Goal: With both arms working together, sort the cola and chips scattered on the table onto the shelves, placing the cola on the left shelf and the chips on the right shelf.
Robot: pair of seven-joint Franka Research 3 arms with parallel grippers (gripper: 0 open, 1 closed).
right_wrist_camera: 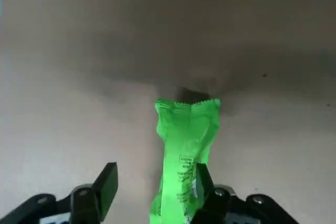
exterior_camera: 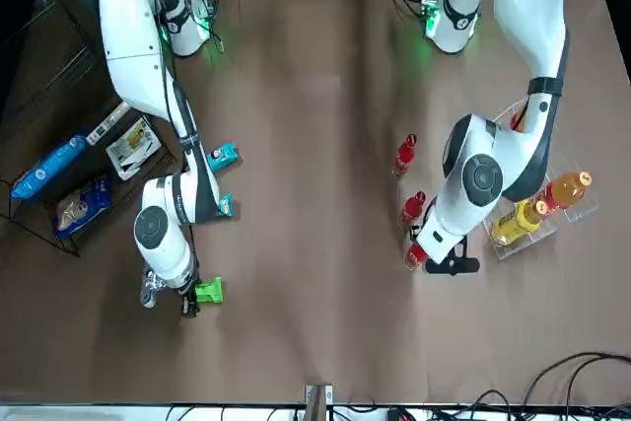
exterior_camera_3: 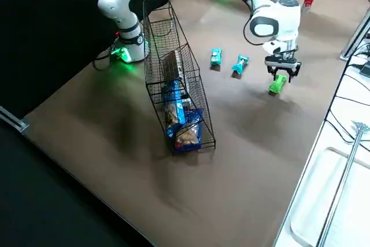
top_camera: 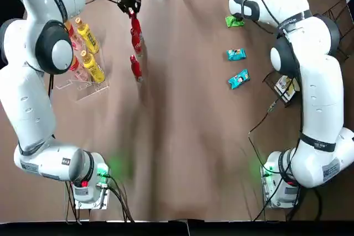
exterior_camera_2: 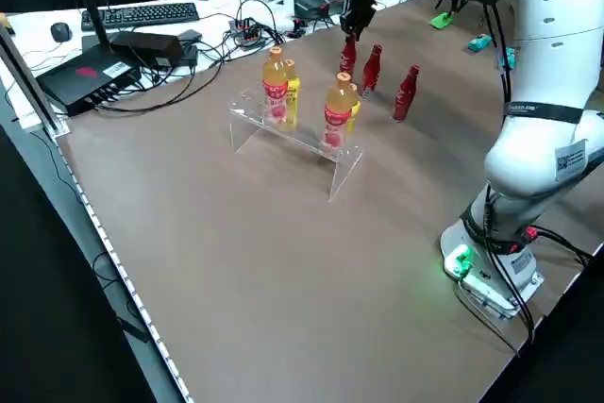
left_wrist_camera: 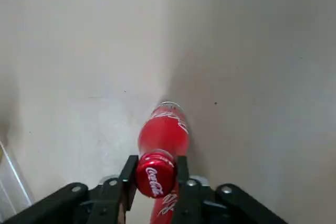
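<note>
Between the left hand's point(left_wrist_camera: 157, 167) fingers, closed to bottle width about a red-capped cola point(left_wrist_camera: 164, 135), the neck could slip if gripped off-centre, while the right hand point(right_wrist_camera: 156, 174), wide open around the green chips point(right_wrist_camera: 185, 156), holds nothing.

bare table between the cola bottles point(top_camera: 136, 37) and chip packets point(top_camera: 239, 79), left shelf point(exterior_camera_2: 300, 136) seemingly hemmed by drink bottles point(exterior_camera_2: 338, 110)

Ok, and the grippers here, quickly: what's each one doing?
Left gripper: closed on the cap end of a red cola.
Right gripper: open around the green packet, not gripping it.
</note>
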